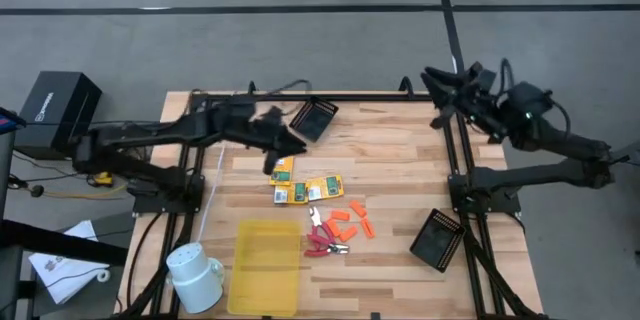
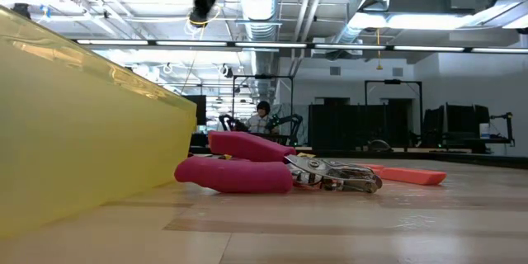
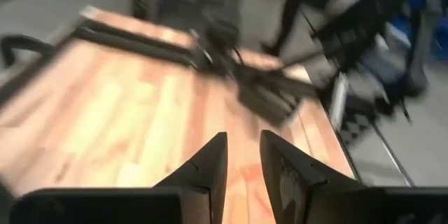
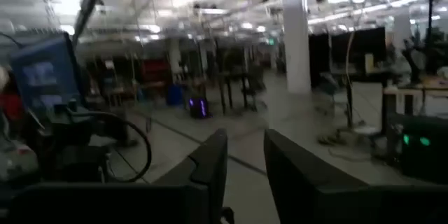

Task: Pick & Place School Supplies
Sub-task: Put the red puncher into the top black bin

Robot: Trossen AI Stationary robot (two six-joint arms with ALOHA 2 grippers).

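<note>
Yellow-and-green packets (image 1: 290, 193) lie flat mid-table, one (image 1: 283, 169) just under my left gripper. Several orange pieces (image 1: 352, 222) and the red-handled scissor-like tool (image 1: 322, 241) (image 2: 247, 173) lie on the wood nearer the front. My left gripper (image 1: 297, 147) (image 3: 243, 140) hangs above the table over the far packets, open, with nothing between its fingers. My right gripper (image 1: 432, 80) (image 4: 245, 136) is raised at the far right corner, pointing out into the room, open and empty.
A yellow tray (image 1: 265, 265) (image 2: 82, 132) lies at the front, with a white mug (image 1: 195, 275) on its side to its left. One black tray (image 1: 315, 118) sits at the far middle and another (image 1: 437, 238) at the right front. An orange piece (image 2: 412, 176) lies behind the tool.
</note>
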